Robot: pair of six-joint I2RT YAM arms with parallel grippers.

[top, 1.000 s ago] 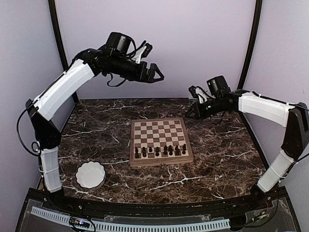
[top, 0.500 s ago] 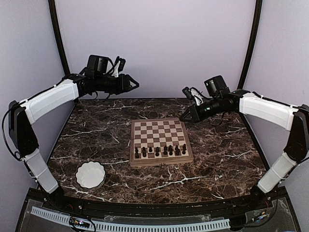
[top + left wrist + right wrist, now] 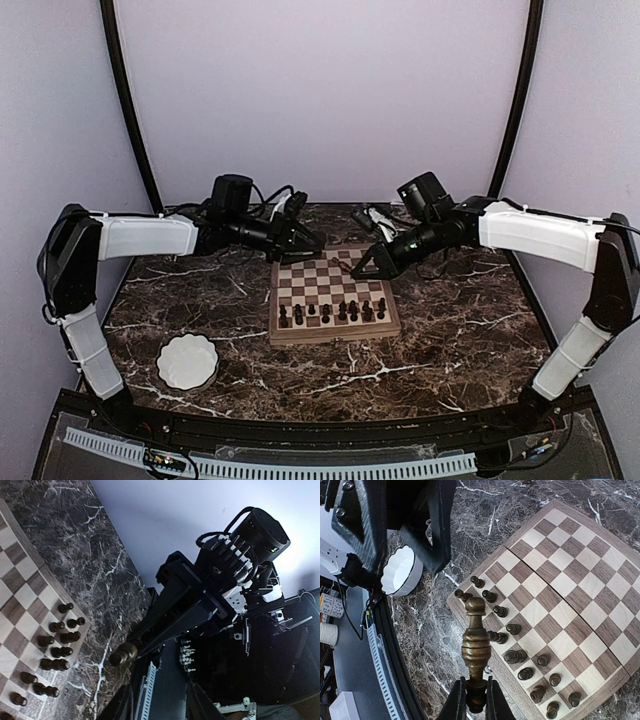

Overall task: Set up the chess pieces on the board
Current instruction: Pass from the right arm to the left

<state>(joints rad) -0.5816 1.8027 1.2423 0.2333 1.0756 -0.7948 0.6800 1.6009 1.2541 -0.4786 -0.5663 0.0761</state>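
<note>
The board lies mid-table with several dark chess pieces in two rows along its near edge. My right gripper hovers over the board's far right part, shut on the base of a brown chess piece. That piece points toward the left gripper; the right gripper pinches it at the bottom of the right wrist view. My left gripper is held nearly level, well above the board's far left part. Its dark fingers stand apart at the bottom of the left wrist view, with nothing between them.
A white scalloped bowl sits near the front left of the dark marble table and shows again as the bowl. In the left wrist view the right arm faces me across the board.
The left arm has swung down from high above the back left to above the board's far left part, its jaws narrowing. The right gripper has moved left and down over the board with its piece.
</note>
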